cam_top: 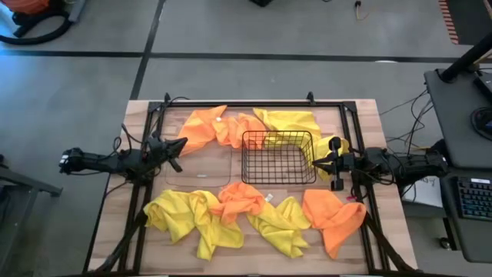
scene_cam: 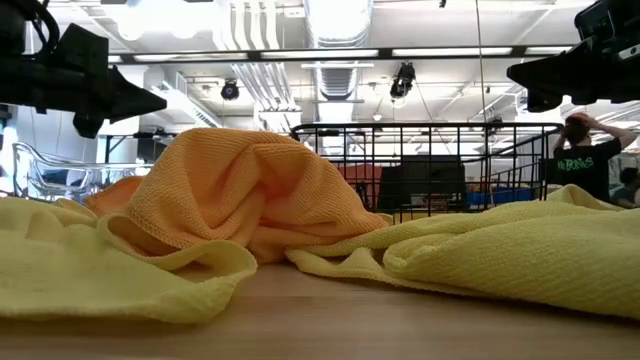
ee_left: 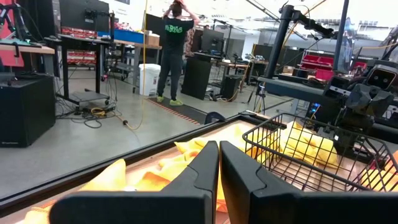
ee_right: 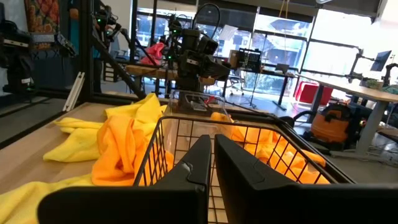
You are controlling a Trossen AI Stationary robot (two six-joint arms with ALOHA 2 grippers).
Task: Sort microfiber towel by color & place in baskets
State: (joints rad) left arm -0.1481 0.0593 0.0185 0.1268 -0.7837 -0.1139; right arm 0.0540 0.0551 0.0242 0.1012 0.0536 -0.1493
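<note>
Several microfiber towels lie crumpled on the wooden table. Along the far edge there are orange ones (cam_top: pixel 206 128) and a yellow one (cam_top: pixel 292 121). Along the near edge there are yellow ones (cam_top: pixel 188 219), an orange one (cam_top: pixel 240 201) and another orange one (cam_top: pixel 334 219). The black wire basket (cam_top: pixel 278 158) stands mid-table, with the clear plastic basket (cam_top: pixel 198 165) to its left. My left gripper (cam_top: pixel 181 145) hovers shut and level at the clear basket's left side. My right gripper (cam_top: pixel 315 163) hovers shut at the wire basket's right rim (ee_right: pixel 186 121).
A black frame (cam_top: pixel 231 104) borders the table. Bare wood (cam_top: pixel 115 231) shows at the near left corner. A person (ee_left: pixel 174 50) stands in the room beyond the table. There is a desk with a keyboard (cam_top: pixel 473 196) to the right.
</note>
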